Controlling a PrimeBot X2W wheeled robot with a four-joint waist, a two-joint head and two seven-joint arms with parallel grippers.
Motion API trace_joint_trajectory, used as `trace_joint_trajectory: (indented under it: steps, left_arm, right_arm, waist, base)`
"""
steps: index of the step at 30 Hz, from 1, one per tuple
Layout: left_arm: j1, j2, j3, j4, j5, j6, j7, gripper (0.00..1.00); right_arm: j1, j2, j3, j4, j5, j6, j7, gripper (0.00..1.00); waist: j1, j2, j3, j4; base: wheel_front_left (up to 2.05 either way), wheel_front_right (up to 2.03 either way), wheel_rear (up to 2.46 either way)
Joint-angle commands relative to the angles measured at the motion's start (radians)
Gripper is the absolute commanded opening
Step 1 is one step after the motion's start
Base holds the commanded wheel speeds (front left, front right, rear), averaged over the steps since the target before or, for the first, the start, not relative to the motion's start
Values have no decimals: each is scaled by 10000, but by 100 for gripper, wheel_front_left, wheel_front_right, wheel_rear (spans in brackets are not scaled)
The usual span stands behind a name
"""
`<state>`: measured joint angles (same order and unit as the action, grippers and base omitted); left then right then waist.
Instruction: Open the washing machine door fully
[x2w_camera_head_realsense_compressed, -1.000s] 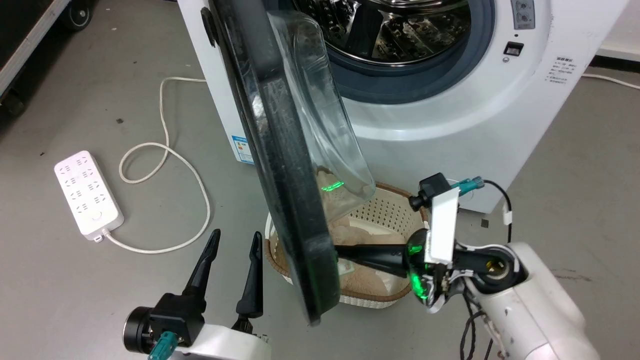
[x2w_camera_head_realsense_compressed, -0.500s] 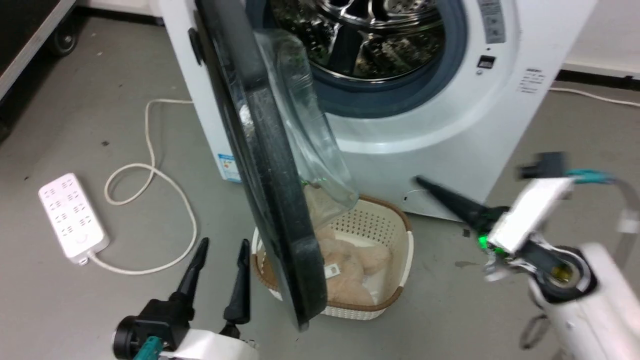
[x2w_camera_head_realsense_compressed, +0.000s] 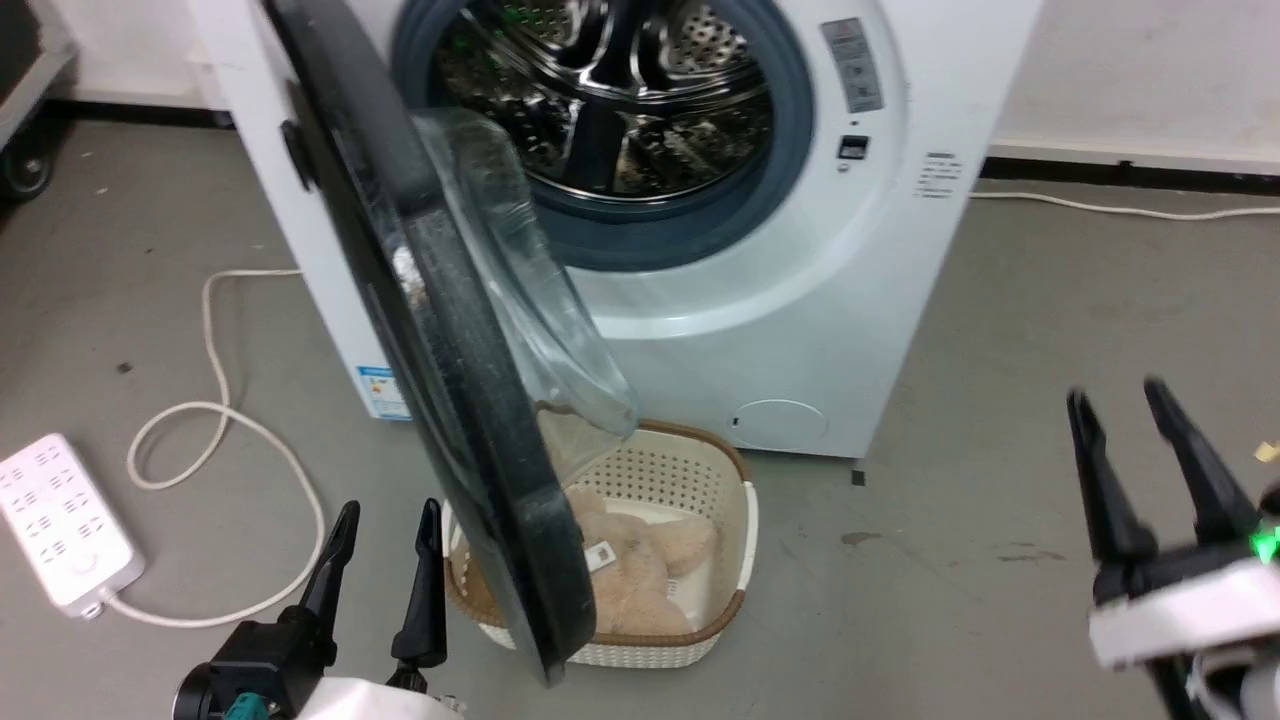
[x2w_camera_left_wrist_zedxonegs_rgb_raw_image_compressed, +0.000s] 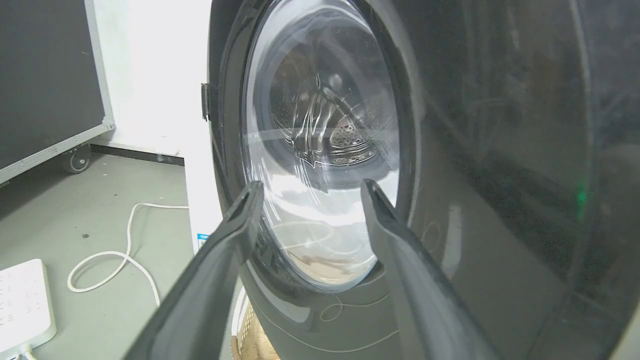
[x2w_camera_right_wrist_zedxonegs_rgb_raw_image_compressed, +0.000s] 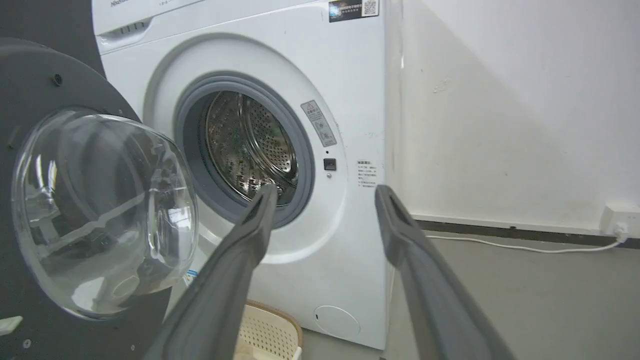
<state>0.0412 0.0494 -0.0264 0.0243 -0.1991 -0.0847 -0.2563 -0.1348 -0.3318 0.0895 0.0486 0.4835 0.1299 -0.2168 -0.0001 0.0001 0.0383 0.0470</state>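
Head view: the right gripper (x2w_camera_head_realsense_compressed: 1115, 392) has pulled back from behind the door (x2w_camera_head_realsense_compressed: 440, 400) to the lower right, well apart from it, jaws wide and empty. The door stands swung far out from the washing machine (x2w_camera_head_realsense_compressed: 800, 330), so the opening looks about done. The left gripper (x2w_camera_head_realsense_compressed: 391, 505) sits just beside the door's edge, jaws apart, empty. One door, one machine, one basket (x2w_camera_head_realsense_compressed: 745, 500), one power strip (x2w_camera_head_realsense_compressed: 60, 520), two grippers

Left wrist view: the door's outer face looms close ahead

Right wrist view: the drum (x2w_camera_right_wrist_zedxonegs_rgb_raw_image_compressed: 245, 145) lies uncovered
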Motion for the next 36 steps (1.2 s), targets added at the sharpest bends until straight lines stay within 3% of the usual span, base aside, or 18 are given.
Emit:
trace_joint_trajectory:
  steps: [1,6,8,12,17,18,19,20,28,36]
  left_arm:
    - [89,8,49,9,-85,-71,-55,100]
    - [123,27,157,96,-22,-230,-55,100]
    - [151,30,200,120,33,-263,-55,100]
    - [187,28,202,163,151,-310,-55,100]
    - [276,22,264,136,246,-322,-55,100]
    - [291,20,265,148,248,-322,-55,78]
    - [298,19,249,165,242,-325,-55,7]
    - [301,18,226,167,241,-328,-55,0]
    - [158,12,482,-255,-99,-107,-55,0]
    - [-646,10,933,-2772,-1045,436,-55,0]
  right_arm:
    - [420,349,-249,-195,-584,8,-140,100]
    - [1624,1964,-1415,-899,-2739,8,-371,100]
    - [1916,2326,-1550,-1041,-3466,8,-410,100]
    - [2207,2714,-1652,-1189,-4090,8,-442,100]
    - [2328,2806,-1657,-1315,-4072,8,-447,100]
    - [2336,2809,-1661,-1312,-3963,8,-447,100]
    - [2336,2810,-1670,-1306,-3873,8,-447,100]
    - [2333,2811,-1674,-1298,-3821,8,-448,100]
    - [2284,2814,-1639,-1277,-3692,8,-449,100]
    - [2277,2815,-1687,-1293,-3558,8,-449,100]
  waist:
    - [1,-1,-33,-126]
    - [1,-1,-14,-353]
    - [1,-1,-13,-423]
    - [1,-1,-21,-483]
    - [1,-1,-62,-506]
    - [1,-1,-57,-499]
    - [1,-1,-55,-490]
    - [1,-1,-55,-481]
    - [1,-1,-73,-382]
    - [1,-1,-200,-266]
  base:
    - [0,0,0]
    - [0,0,0]
    - [0,0,0]
    - [0,0,0]
    - [0,0,0]
    - [0,0,0]
    - [0,0,0]
    - [0,0,0]
    - [0,0,0]
    - [0,0,0]
